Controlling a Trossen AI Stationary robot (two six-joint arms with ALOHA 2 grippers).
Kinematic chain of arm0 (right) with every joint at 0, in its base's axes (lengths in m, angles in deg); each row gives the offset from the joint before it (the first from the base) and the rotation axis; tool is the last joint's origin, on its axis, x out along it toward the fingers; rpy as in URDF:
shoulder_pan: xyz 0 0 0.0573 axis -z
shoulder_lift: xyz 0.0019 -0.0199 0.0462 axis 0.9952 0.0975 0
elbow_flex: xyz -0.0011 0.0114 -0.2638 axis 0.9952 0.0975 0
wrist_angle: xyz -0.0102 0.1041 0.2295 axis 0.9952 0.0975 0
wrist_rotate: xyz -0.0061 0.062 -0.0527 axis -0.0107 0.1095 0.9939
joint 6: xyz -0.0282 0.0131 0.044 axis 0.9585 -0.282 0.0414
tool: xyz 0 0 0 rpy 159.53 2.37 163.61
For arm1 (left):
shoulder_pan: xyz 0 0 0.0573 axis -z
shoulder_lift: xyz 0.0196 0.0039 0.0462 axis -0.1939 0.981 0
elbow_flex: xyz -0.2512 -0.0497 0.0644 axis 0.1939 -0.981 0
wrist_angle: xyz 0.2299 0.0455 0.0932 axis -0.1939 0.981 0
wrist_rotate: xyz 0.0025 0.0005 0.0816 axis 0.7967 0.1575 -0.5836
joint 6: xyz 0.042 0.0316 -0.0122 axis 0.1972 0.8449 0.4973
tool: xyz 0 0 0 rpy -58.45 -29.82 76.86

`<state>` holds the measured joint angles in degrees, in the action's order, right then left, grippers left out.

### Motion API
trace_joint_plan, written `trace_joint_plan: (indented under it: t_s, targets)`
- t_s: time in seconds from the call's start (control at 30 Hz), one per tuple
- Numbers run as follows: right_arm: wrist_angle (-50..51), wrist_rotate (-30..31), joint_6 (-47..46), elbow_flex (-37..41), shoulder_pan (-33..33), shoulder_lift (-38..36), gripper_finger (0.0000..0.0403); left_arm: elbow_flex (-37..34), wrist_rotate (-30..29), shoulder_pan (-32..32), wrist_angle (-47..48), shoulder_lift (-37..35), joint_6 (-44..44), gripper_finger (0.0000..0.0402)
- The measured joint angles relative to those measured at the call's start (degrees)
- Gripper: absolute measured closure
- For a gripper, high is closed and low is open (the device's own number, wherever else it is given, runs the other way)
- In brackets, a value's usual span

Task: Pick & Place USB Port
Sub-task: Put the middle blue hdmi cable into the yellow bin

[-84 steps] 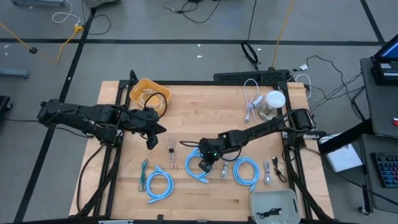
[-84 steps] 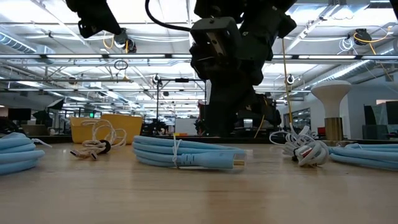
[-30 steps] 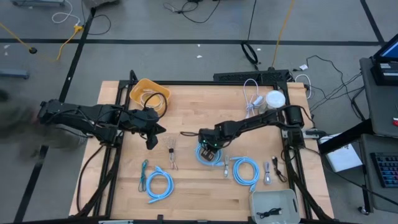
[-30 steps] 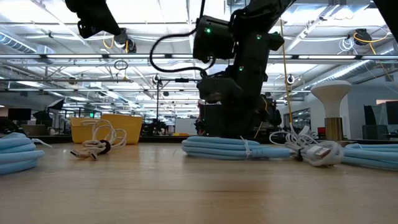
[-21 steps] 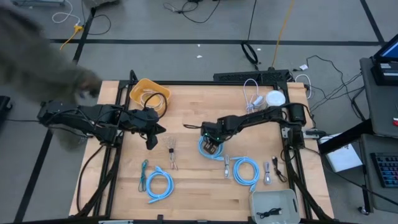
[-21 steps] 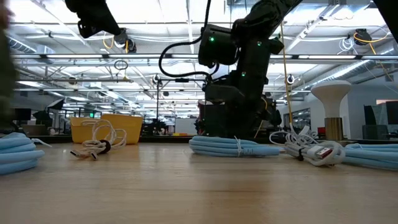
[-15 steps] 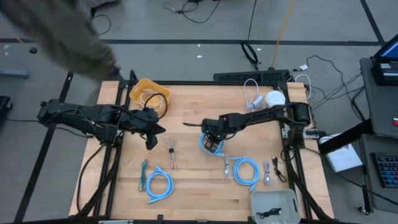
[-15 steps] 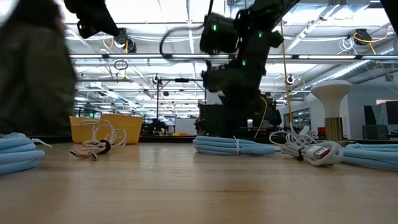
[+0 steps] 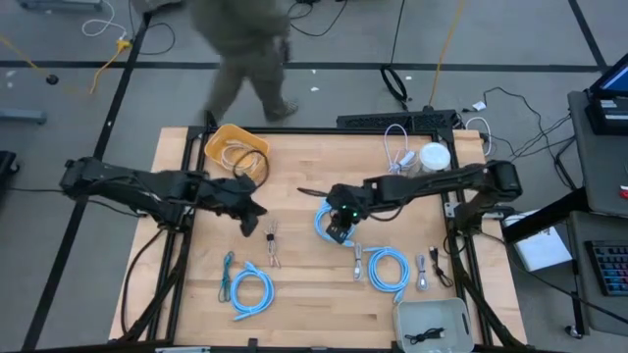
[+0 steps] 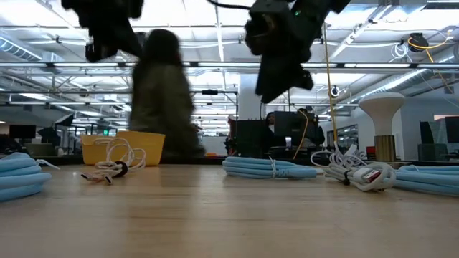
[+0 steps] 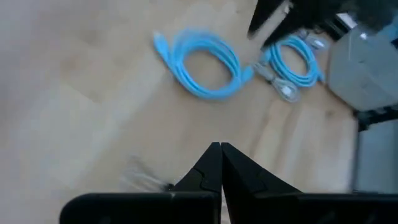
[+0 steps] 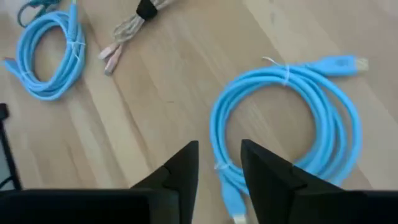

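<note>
While a blurred person (image 9: 240, 44) walks past the far edge of the table (image 9: 294, 304), the high view shows the right gripper (image 9: 339, 227) over the table's middle, directly above a coiled light-blue cable (image 9: 324, 224) that lies on the wood. The left gripper (image 9: 250, 218) hangs over the left half, near a yellow bin (image 9: 235, 147) at the far left corner. Two more blue coils (image 9: 250, 292) (image 9: 388, 270) lie nearer the front edge, a small bundled cable (image 9: 272, 242) sits between the two arms, and a grey tray (image 9: 432, 322) rests at the front right corner.

From table height, the right gripper (image 10: 281, 75) hangs clear above the blue cable (image 10: 269, 168), not touching it; the coil lies flat on the tabletop. The left gripper (image 10: 107, 32) is high at the upper left. The yellow bin (image 10: 125, 147) stands at the back with the person's dark shape (image 10: 161, 100) behind it, and a white cable bundle (image 10: 358, 174) lies just beside the blue coil.

Looking past the left wrist, the fingers (image 11: 211, 168) are pressed together with nothing between them, above bare wood; two blue coils (image 11: 202, 62) (image 11: 295, 62) lie farther off.

Seen from the right wrist, the two fingers (image 12: 186, 165) stand apart and released, holding nothing. The blue cable (image 12: 292, 134) lies on the table just beyond and below them, its connector end (image 12: 339, 64) pointing outward. Another blue coil (image 12: 53, 56) and the small bundled cable (image 12: 134, 28) lie well apart from it.
</note>
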<state>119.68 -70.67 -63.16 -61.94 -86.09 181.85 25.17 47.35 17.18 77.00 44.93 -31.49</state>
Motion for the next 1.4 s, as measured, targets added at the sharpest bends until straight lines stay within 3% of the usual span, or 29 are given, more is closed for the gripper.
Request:
trace_joint_plan:
  t_s: [0.17,0.33,0.6,0.77,0.9,1.03,1.23,1.4]
  targets:
    - [6.9,4.0,-2.6,0.0,-0.4,-3.9,0.0269,-8.3,10.3,0.1,-20.4,9.2,-11.1,0.0379]
    - [14.6,7.6,-3.0,-0.1,-0.4,-5.7,0.0274,-7.2,13.9,-1.3,-32.6,19.6,-17.4,0.0313]
    - [19.2,11.8,-2.5,0.7,-0.6,-5.7,0.0281,0.8,18.0,-4.9,-33.4,31.6,-21.4,0.0179]
    - [19.6,12.0,-1.7,5.2,-0.5,-5.5,0.0280,5.0,19.4,-6.9,-33.5,36.7,-23.6,0.0131]
    - [19.5,11.8,-1.5,9.8,-0.5,-5.5,0.0282,6.7,18.0,-8.3,-32.8,39.1,-26.2,0.0127]
    - [17.7,11.9,-1.5,13.2,-0.6,-6.0,0.0284,6.8,17.0,-9.6,-31.8,40.9,-29.1,0.0149]
    - [12.8,17.9,0.9,14.9,-0.7,-7.5,0.0285,6.8,19.7,-9.9,-34.2,45.7,-33.5,0.0180]
    - [9.7,19.6,4.3,15.2,-0.5,-10.1,0.0285,7.1,20.3,-9.7,-38.8,49.5,-38.2,0.0174]
